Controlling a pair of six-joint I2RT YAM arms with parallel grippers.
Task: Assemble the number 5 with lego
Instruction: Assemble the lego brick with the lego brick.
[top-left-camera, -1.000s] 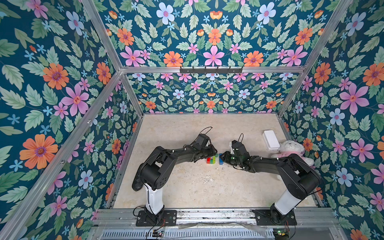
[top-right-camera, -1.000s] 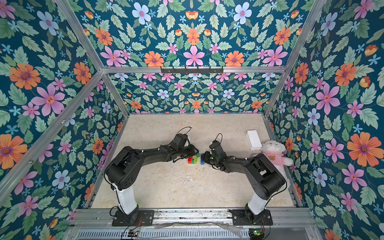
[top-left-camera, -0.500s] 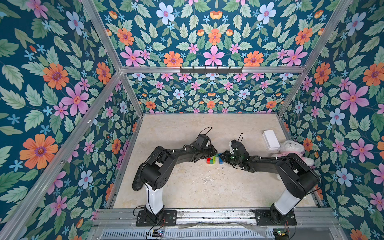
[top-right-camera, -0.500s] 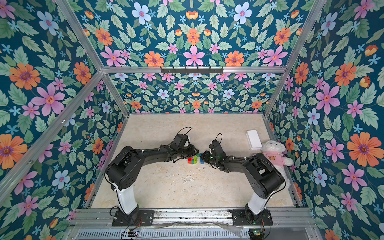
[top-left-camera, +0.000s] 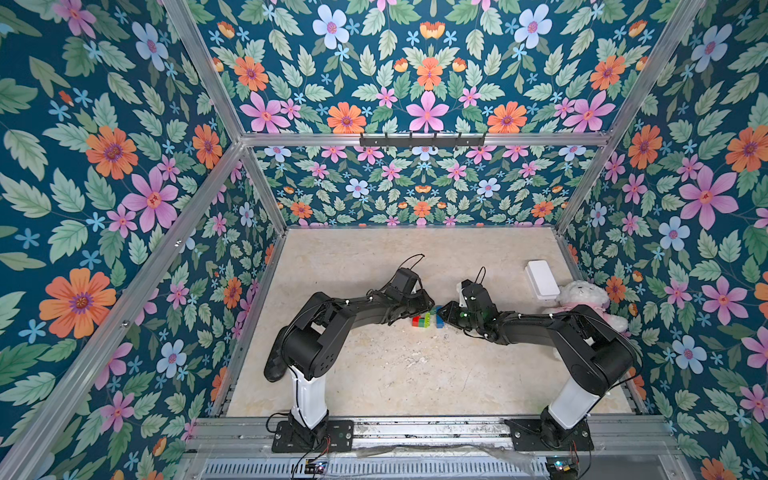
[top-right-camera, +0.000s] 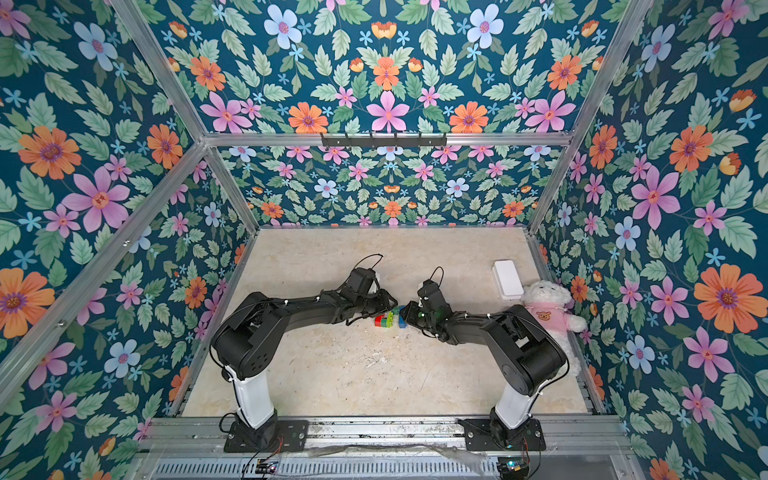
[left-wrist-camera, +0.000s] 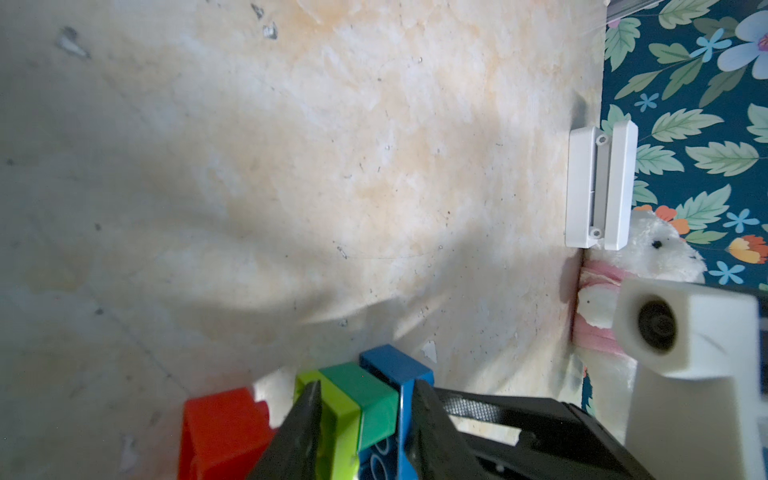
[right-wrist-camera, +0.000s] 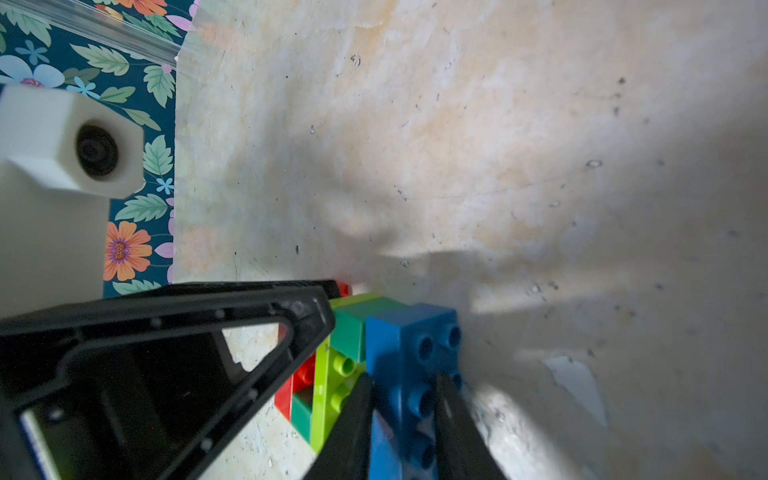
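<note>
- Number 5 (top-left-camera: 428, 320) lies on its side near mid-table, between the two arm tips; seen in both top views.
- Layers run in a row: red brick (left-wrist-camera: 220, 428), lime brick (right-wrist-camera: 328, 386), blue brick (right-wrist-camera: 409, 345). A dark-green brick (right-wrist-camera: 351, 332) sits between lime and blue, and a second dark-green piece shows between red and lime.
- Blue end faces the right arm, red end the left arm.
- Right gripper (right-wrist-camera: 405, 386): fingers clenched on the blue brick, one on each long side.
- Left gripper (left-wrist-camera: 365, 390): fingers clamped across the number 5, one over the lime face, the other against the blue; the red end sticks out free.
- The two gripper tips nearly meet over the bricks.
- Table (top-left-camera: 395, 374): pale, mottled, scuffed.
- White box (top-left-camera: 541, 279) lies flat near the right wall, well apart from the bricks.
- White plush bear (top-right-camera: 544, 307) in a pink top sits just beside the box, against the floral wall.
</note>
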